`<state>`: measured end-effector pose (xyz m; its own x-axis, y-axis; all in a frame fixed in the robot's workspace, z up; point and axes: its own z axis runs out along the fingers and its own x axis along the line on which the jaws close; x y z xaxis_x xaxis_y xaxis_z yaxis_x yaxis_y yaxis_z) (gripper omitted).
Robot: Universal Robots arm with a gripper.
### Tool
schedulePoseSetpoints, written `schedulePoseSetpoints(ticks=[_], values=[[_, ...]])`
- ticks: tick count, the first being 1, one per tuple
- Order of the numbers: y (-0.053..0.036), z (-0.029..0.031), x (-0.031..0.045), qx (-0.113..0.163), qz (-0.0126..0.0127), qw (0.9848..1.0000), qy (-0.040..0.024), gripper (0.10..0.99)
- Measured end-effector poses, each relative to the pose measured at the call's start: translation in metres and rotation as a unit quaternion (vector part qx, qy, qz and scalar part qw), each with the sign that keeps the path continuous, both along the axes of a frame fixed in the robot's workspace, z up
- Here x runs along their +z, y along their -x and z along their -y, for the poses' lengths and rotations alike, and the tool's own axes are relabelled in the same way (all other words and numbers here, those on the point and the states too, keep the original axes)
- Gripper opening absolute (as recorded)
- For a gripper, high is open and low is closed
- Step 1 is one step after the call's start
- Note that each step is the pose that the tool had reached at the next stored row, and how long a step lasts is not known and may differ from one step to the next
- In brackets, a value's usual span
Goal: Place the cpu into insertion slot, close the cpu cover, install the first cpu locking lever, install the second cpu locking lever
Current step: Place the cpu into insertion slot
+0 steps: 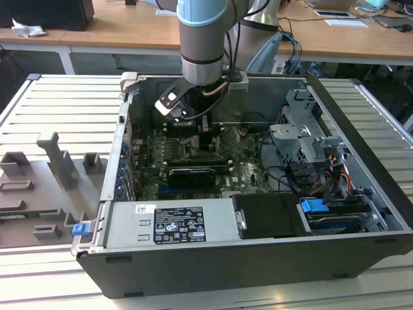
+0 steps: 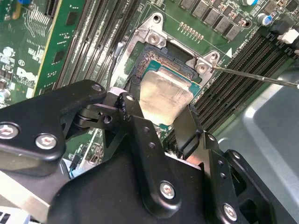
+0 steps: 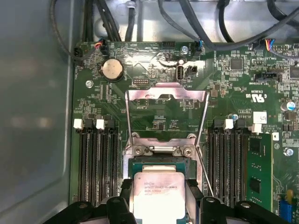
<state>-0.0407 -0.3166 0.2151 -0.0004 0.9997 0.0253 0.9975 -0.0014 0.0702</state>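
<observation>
The tool point(image 2: 159, 106), closed on the cpu point(image 2: 164, 93) by two opposite edges, hovers just above the insertion slot point(image 2: 148, 59); beyond, the cpu cover point(image 3: 140, 94) lies flipped open. A tilted or offset landing could bend the socket's contacts

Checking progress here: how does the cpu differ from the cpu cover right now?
The cpu is a solid pale square; the cpu cover is an open silver frame. The cpu sits between the jaws of the gripper over the insertion slot; the cpu cover lies swung open. Both are square metal.
</observation>
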Motion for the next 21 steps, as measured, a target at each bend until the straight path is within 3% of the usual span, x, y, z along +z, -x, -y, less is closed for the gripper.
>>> schedulePoseSetpoints(ticks=[21], values=[[0.0007,0.0008,-0.0102,-0.01,-0.0001,0.9999,0.0037,0.529]])
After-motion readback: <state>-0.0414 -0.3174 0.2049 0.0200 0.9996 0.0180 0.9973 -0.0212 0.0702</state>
